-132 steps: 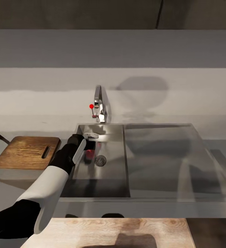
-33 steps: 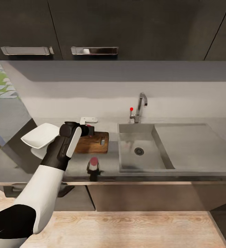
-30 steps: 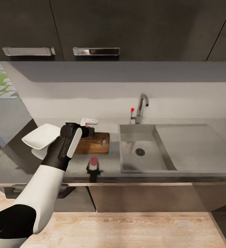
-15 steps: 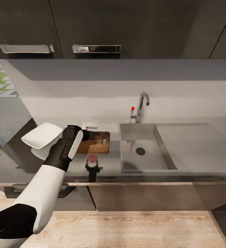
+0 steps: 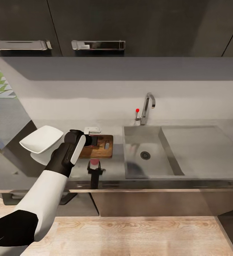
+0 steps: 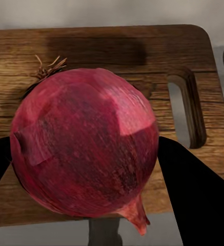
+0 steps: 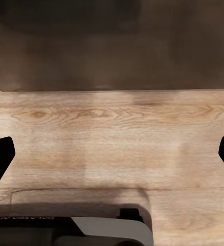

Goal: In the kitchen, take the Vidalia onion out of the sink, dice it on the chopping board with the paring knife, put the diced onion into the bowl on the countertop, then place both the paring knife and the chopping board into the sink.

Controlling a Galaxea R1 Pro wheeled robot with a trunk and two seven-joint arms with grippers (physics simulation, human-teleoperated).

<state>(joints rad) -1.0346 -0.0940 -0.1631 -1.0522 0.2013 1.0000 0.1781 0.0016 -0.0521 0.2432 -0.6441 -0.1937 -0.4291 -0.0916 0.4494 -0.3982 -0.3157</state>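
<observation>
Dark cabinets and a grey wall back the desk (image 5: 201,177) in the head view. 1 sink (image 5: 145,156) lies well to the right of the left hand (image 5: 90,140), 1 white bowl (image 5: 42,139) sits just to its left, and 1 chopping board (image 5: 98,149) lies under it. No paring knife is in view.

Left wrist view: the left hand (image 6: 86,169) is clamped on the 1 Vidalia onion (image 6: 86,148), its 2 fingers (image 6: 194,189) pressing opposite flanks above the board. The onion looks firm, round and light, with slick papery skin; gripping across its widest part seems safest.

Right wrist view: the right hand (image 7: 112,154) stands apart over wood flooring (image 7: 112,128), holding nothing.
</observation>
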